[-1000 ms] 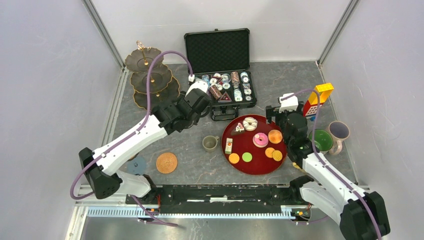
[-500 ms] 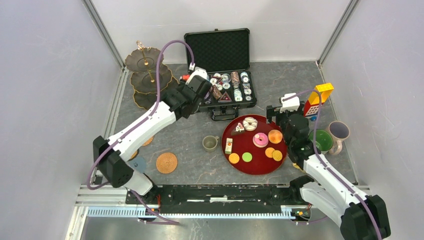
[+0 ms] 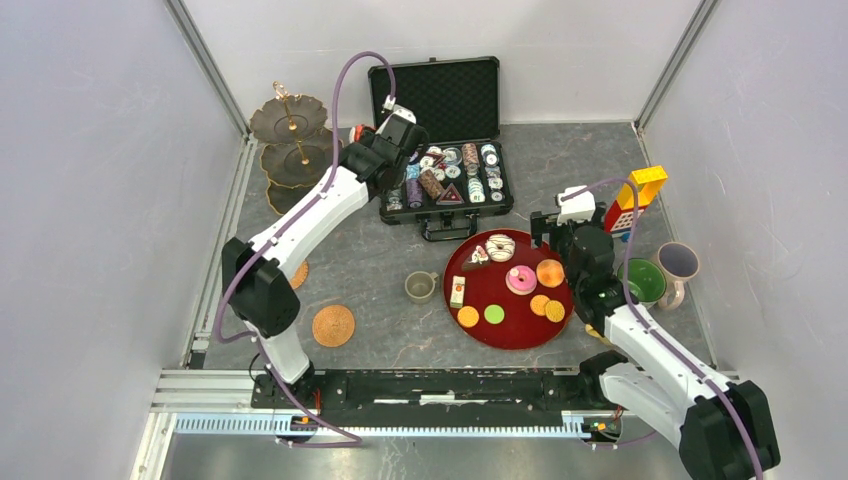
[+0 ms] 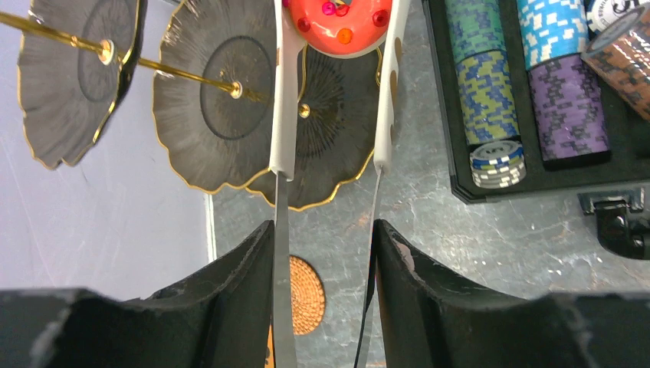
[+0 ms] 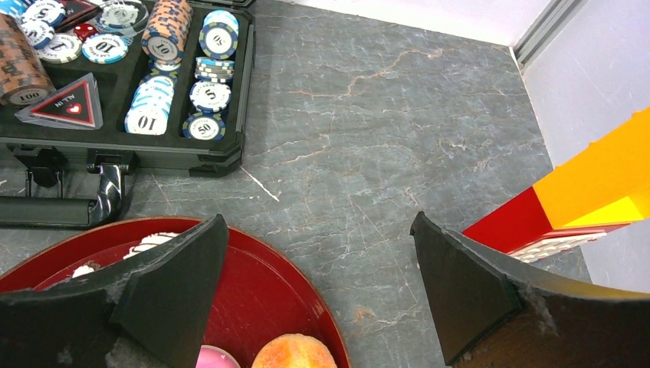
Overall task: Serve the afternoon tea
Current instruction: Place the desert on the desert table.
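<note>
My left gripper is shut on a pair of metal tongs with white tips. The tongs pinch a red-orange frosted donut above the lowest tier of the dark scalloped three-tier stand. The red tray holds a white donut, a pink donut, an orange round and several more small sweets. My right gripper hangs open over the tray's far right rim, holding nothing. A small olive mug stands left of the tray.
The open black case of poker chips lies just right of my left gripper. A red-yellow block tower, a green mug and a grey mug stand right of the tray. Woven coasters lie at the near left.
My left arm has swung back and to the left, carrying the tongs and donut from the case's front to the stand. The right arm has not moved.
</note>
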